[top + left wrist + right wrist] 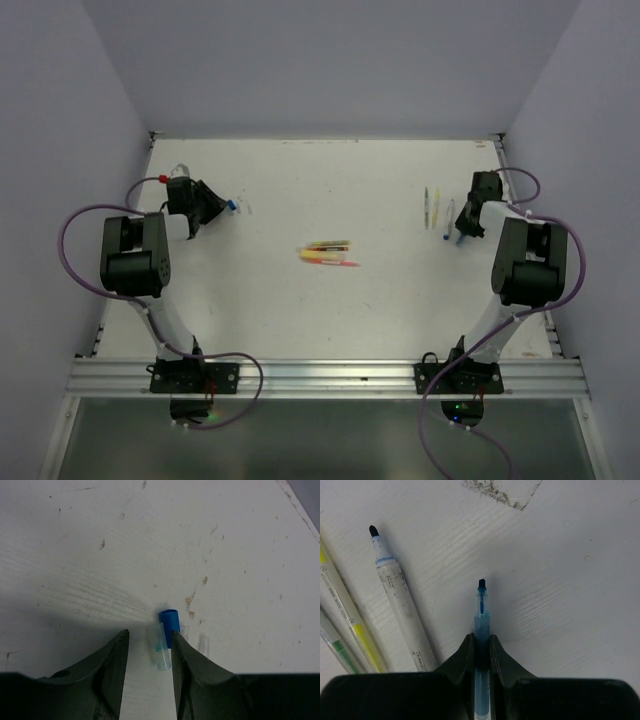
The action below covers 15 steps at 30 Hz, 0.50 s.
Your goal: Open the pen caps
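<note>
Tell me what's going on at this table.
Two robot arms are uncapping pens. The right gripper is shut on a blue pen whose tip is bare. The left gripper is open, its fingers either side of a blue cap and a clear cap on the table. A white pen lies uncapped beside the right gripper. More pens lie mid-table.

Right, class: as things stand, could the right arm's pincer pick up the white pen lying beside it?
Probably not yet: the right pincer is shut on a blue pen and must let go first. The white pen itself lies uncovered on the table close by.
</note>
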Tool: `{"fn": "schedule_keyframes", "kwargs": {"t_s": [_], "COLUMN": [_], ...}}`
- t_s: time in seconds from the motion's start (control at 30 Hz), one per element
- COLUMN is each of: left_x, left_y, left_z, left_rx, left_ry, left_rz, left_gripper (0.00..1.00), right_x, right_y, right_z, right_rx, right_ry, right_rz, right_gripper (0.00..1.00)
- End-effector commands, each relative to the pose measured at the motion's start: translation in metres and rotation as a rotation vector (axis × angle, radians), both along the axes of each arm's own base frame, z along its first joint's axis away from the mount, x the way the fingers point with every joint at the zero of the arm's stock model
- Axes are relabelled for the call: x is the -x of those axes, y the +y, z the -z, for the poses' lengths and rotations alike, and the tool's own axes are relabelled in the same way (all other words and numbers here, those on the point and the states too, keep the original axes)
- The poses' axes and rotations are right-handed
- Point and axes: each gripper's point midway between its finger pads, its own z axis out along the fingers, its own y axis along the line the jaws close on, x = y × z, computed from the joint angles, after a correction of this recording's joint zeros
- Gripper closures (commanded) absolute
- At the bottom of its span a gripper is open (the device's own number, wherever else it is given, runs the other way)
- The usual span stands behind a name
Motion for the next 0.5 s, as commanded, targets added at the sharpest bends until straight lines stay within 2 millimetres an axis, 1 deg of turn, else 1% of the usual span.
{"fn": "schedule_keyframes", "kwargs": {"t_s": [0.0,0.1,0.17,0.2,0.27,0.3,0.33,0.37,0.4,0.47], "left_x": [0.0,0.0,0.0,-0.001,-0.001,-0.001,0.0,0.001,0.002,0.004], "left_y": [0.006,0.005,0.005,0.005,0.005,0.003,0.002,0.001,-0.002,-0.004], "left_z": [0.005,-0.003,-0.008,-0.015,-0.019,-0.024,-0.025,-0.028,-0.034,-0.038], "left_rx": [-0.015,-0.011,-0.012,-0.013,-0.014,-0.01,-0.007,-0.003,0.005,0.015], "left_ry": [0.011,-0.003,-0.014,-0.031,-0.037,-0.047,-0.049,-0.054,-0.071,-0.081], "left_rz": [-0.013,-0.012,-0.012,-0.01,-0.007,0.0,0.004,0.01,0.02,0.026], "left_gripper": [0.57,0.53,0.53,0.52,0.52,0.52,0.51,0.51,0.51,0.5], "right_x": [-0.014,-0.016,-0.017,-0.018,-0.018,-0.019,-0.019,-0.018,-0.019,-0.019], "right_y": [0.009,0.014,0.015,0.016,0.017,0.017,0.018,0.017,0.019,0.019], "right_z": [0.003,0.004,0.004,0.003,0.004,0.003,0.002,0.003,0.002,0.001], "right_rx": [-0.029,-0.041,-0.049,-0.049,-0.053,-0.057,-0.059,-0.058,-0.061,-0.063], "right_ry": [-0.029,-0.028,-0.029,-0.031,-0.028,-0.032,-0.032,-0.031,-0.034,-0.036], "right_rz": [-0.04,-0.062,-0.067,-0.069,-0.073,-0.073,-0.076,-0.075,-0.079,-0.082], "right_gripper": [0.96,0.93,0.89,0.87,0.85,0.82,0.77,0.74,0.73,0.69]}}
